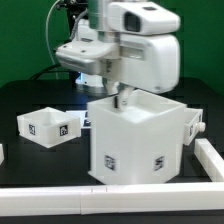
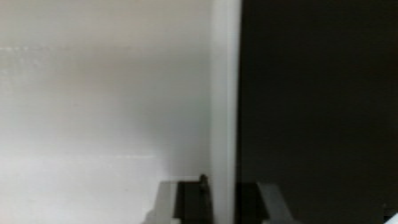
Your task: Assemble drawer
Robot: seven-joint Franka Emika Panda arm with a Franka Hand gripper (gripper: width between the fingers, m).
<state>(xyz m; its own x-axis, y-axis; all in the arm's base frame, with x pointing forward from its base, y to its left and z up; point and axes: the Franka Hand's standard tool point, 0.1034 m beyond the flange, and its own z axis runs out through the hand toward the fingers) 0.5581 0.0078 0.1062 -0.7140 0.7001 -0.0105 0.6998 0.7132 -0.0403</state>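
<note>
Nearest the exterior camera, a white raised rail (image 1: 60, 195) runs along the near edge of the black table (image 1: 30, 97). Behind it stands the drawer's large white cube-shaped plastic housing (image 1: 135, 145), upright and open-topped. A small shallow white tray (image 1: 48, 125) lies apart from it on the exterior view's left. A second tray (image 1: 196, 124) sits just beside it on the right. The arm's two-finger gripper (image 1: 121, 97) reaches down at the housing's far rim. In the wrist view the gripper (image 2: 226, 200) has its fingers (image 2: 187, 203) either side of a thin white wall (image 2: 226, 100). They are clamped on it.
</note>
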